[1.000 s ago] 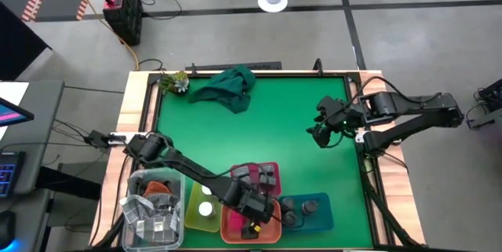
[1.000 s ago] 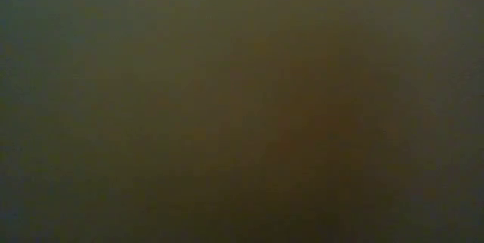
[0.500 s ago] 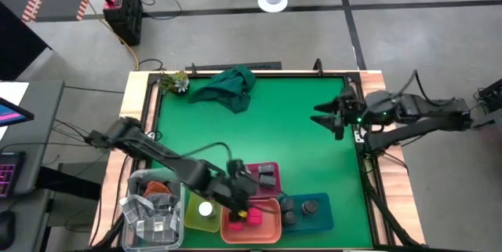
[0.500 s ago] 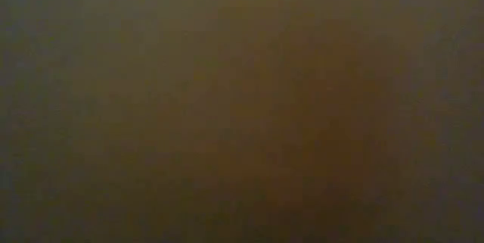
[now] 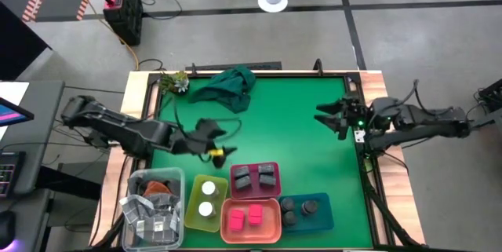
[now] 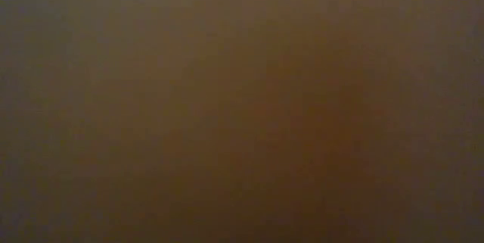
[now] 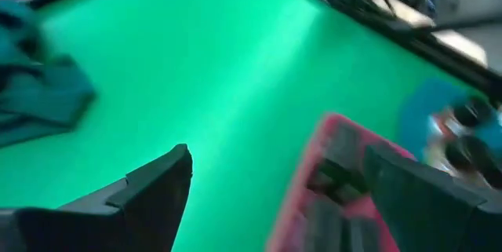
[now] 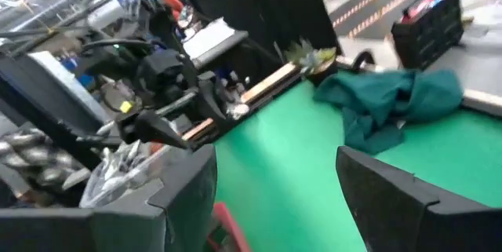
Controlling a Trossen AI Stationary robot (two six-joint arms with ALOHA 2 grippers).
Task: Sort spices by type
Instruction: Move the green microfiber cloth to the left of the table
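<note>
In the high view the spices sit sorted near the table's near edge. Two white-lidded jars [image 5: 206, 202] stand in the yellow tray [image 5: 194, 202]. Four dark grey boxes [image 5: 255, 177] lie in the pink tray [image 5: 255, 166]. Two pink blocks [image 5: 245, 217] rest in the orange tray [image 5: 271, 224], and dark round jars [image 5: 298, 206] stand in the blue tray [image 5: 323, 213]. My left gripper [image 5: 220, 140] [image 7: 278, 197] hovers open above the green mat, left of the pink tray. My right gripper [image 5: 323, 115] [image 8: 274, 197] is open and empty by the table's right edge.
A dark green cloth [image 5: 227, 87] lies bunched at the far edge beside a small plant [image 5: 174, 82]. A clear container [image 5: 153, 209] of packets stands at the near left corner. The mat's middle [image 5: 274, 126] holds nothing. The low view is dark.
My left gripper has risen from over the orange tray and drawn back toward the table's left and far side. The two pink blocks it covered now show in that tray. My right gripper has pulled back a little toward the right and far edges.
</note>
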